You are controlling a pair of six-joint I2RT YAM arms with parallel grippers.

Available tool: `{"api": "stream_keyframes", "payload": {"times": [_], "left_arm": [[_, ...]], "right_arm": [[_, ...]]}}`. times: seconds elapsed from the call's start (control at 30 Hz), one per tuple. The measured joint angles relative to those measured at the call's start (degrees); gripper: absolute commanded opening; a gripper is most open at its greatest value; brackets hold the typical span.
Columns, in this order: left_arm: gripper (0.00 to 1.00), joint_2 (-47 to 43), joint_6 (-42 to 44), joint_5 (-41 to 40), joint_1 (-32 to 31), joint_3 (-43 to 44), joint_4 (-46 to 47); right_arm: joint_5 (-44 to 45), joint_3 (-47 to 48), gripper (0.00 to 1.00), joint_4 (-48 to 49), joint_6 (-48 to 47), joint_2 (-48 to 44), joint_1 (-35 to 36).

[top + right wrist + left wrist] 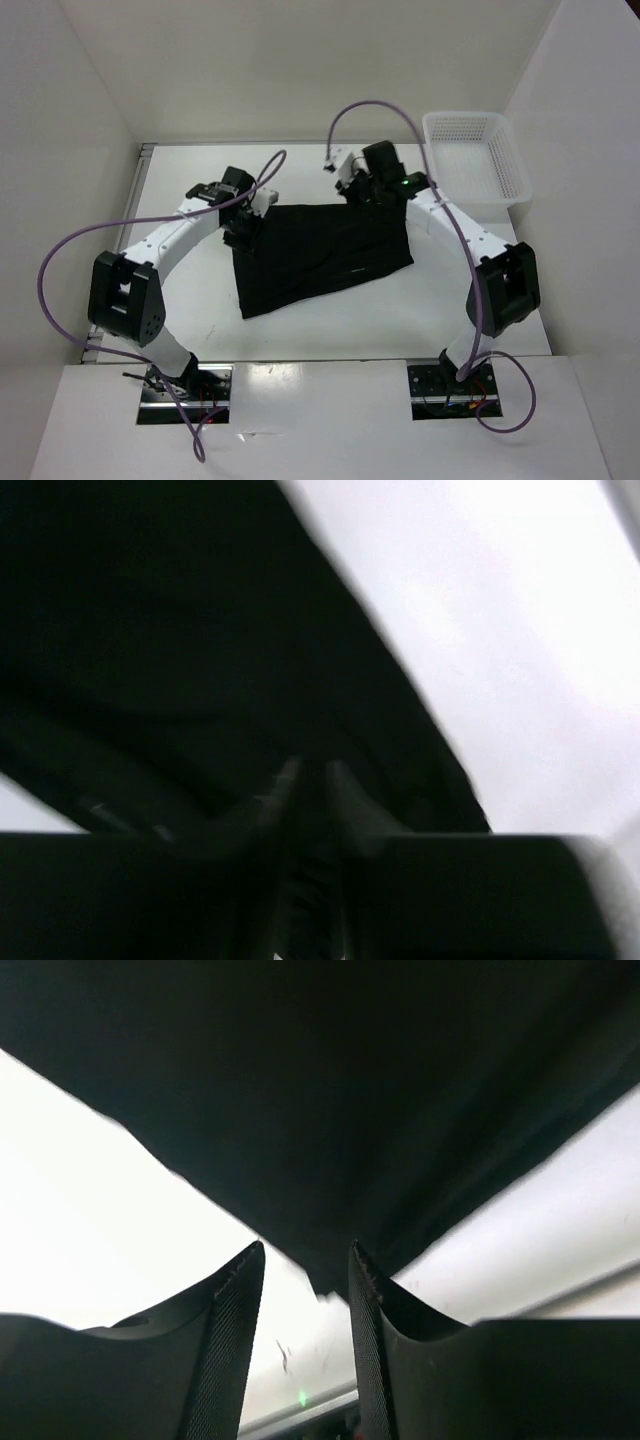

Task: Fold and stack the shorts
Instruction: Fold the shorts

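The black shorts (320, 255) lie spread flat on the white table, slightly skewed, with a tiny pale label mark near the right hem. My left gripper (243, 226) sits at their far left corner. In the left wrist view its fingers stand apart, open (305, 1250), with the corner of the shorts (330, 1090) just at the fingertips. My right gripper (366, 192) is above the middle of the far edge. In the right wrist view its fingers are nearly together (310, 770) with the dark fabric of the shorts (150, 630) lying below them.
A white plastic mesh basket (465, 118) stands at the back right, just beyond my right arm. The white table (330, 320) is walled on the left, back and right. Purple cables loop over both arms.
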Motion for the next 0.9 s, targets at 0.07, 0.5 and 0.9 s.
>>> {"api": "stream_keyframes", "payload": {"times": [0.07, 0.5, 0.9], "left_arm": [[0.47, 2.6, 0.0, 1.1, 1.7, 3.0, 1.9], [0.46, 24.8, -0.1, 15.9, 9.0, 10.4, 13.4], [0.46, 29.0, -0.3, 20.3, 8.9, 15.0, 14.1]], "right_arm": [[-0.9, -2.0, 0.02, -0.2, -1.1, -0.1, 5.3], [-5.2, -7.6, 0.0, -1.9, -1.5, 8.7, 14.4], [-3.6, -16.3, 0.0, -1.3, -8.5, 9.6, 16.0]]}}
